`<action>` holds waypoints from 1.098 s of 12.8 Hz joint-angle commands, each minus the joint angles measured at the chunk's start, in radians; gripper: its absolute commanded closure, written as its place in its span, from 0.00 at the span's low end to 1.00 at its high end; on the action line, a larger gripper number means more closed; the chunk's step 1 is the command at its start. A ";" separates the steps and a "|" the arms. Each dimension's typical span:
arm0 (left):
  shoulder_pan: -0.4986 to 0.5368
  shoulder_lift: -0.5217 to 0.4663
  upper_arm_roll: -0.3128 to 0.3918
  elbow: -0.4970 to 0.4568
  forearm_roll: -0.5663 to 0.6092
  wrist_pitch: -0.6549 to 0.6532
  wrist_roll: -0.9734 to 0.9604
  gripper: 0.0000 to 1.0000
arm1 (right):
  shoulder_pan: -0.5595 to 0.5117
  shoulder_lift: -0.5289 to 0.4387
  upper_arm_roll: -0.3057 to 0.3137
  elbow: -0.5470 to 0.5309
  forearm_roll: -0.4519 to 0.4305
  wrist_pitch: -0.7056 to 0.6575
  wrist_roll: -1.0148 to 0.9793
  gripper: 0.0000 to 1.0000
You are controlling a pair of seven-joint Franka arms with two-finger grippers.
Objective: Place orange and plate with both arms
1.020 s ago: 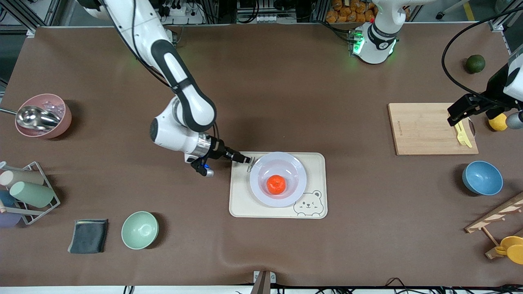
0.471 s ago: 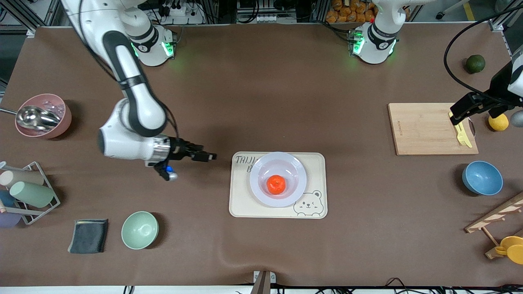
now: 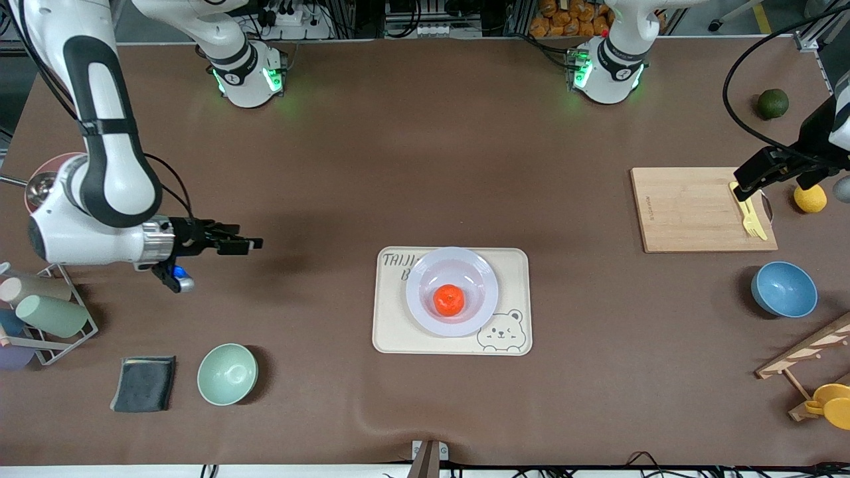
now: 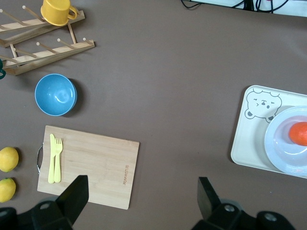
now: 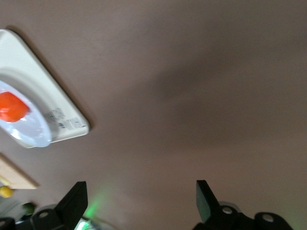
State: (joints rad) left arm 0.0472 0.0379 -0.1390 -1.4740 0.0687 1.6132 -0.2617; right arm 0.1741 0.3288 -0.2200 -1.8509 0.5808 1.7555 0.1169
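Your orange sits on the plate, on the tray. Right gripper is empty and spread over bare table toward the right arm's end; left gripper is spread above the board.

Right arm: your right arm comes down from its base at the top and bends low at the right arm's end of the table.
Right wrist: it slants steeply down and points toward the middle of the table.
Right tool: it hangs over bare table, holds nothing, and its two fingers stand wide apart.
Left arm: your left arm reaches out past the left arm's end of the table, so you see only its last part.
Left tool: it is up in the air, tilted down, and holds nothing.
Left fingers: they stand wide apart too.
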 commanded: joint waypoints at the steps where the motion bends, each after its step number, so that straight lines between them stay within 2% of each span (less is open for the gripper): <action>1: 0.007 -0.018 -0.002 -0.008 -0.017 -0.009 0.025 0.00 | -0.103 -0.074 0.025 0.059 -0.171 -0.079 -0.074 0.00; 4: 0.007 -0.020 -0.004 -0.009 -0.018 -0.018 0.029 0.00 | -0.142 -0.103 0.027 0.137 -0.388 -0.143 -0.170 0.00; 5: 0.007 -0.020 -0.005 -0.011 -0.020 -0.018 0.029 0.00 | -0.159 -0.141 0.057 0.139 -0.445 -0.140 -0.175 0.00; 7: 0.008 -0.033 -0.005 -0.017 -0.052 -0.019 0.029 0.00 | -0.232 -0.215 0.163 0.144 -0.531 -0.151 -0.175 0.00; 8: 0.008 -0.035 -0.002 -0.022 -0.075 -0.019 0.029 0.00 | -0.255 -0.243 0.181 0.147 -0.535 -0.157 -0.180 0.00; 11: 0.008 -0.049 -0.002 -0.040 -0.076 -0.021 0.030 0.00 | -0.251 -0.336 0.185 0.142 -0.527 -0.168 -0.209 0.00; 14: 0.008 -0.076 -0.002 -0.086 -0.075 -0.016 0.038 0.00 | -0.240 -0.387 0.185 0.144 -0.530 -0.200 -0.207 0.00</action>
State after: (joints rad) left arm 0.0471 0.0122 -0.1418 -1.5059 0.0154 1.5971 -0.2584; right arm -0.0477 -0.0169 -0.0592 -1.6895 0.0731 1.5665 -0.0802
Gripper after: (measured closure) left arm 0.000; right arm 0.000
